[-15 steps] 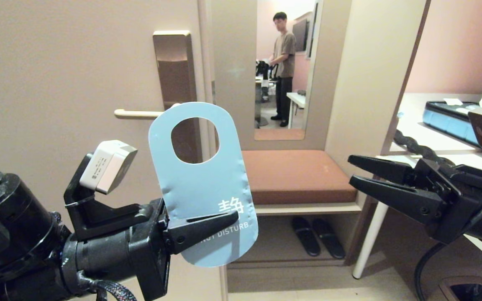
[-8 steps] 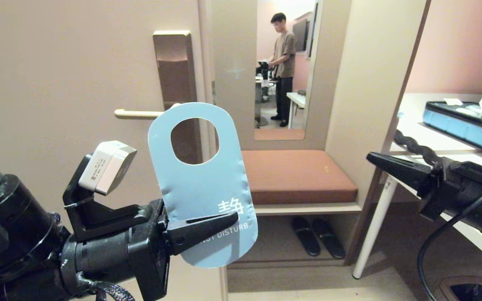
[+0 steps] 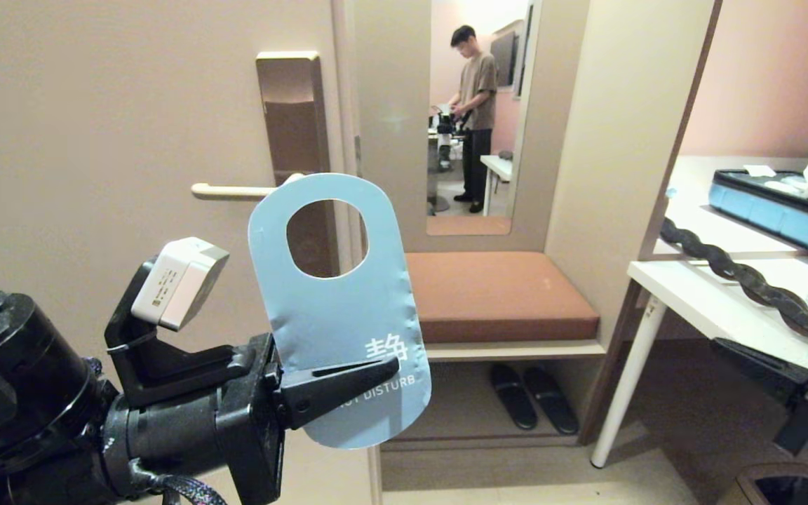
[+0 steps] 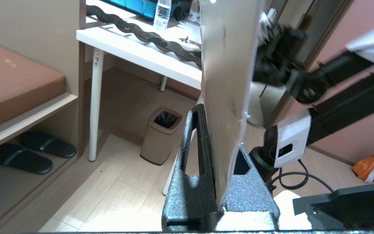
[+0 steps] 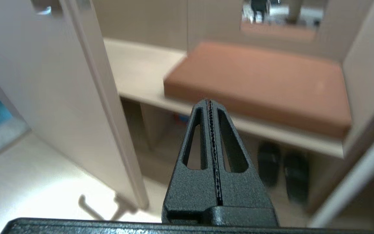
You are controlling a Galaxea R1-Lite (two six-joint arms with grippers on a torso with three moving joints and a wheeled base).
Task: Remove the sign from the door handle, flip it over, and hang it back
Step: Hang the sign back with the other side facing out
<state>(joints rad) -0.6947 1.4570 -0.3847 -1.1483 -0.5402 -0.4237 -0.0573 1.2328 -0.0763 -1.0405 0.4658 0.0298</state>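
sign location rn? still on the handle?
Off it: in the head view the sign stands upright left of centre, its lower end clamped in the left gripper, in front of the door handle.

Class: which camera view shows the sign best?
The head view: the sign faces it, blue side, hole and lettering visible, held by the left claw. The left wrist view shows it edge-on, pale side; the right wrist view shows none.

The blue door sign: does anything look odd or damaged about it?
Yes. The sign is off the door handle, pinched at its lower edge by the left gripper, and its surface looks wrinkled and dented around the middle.
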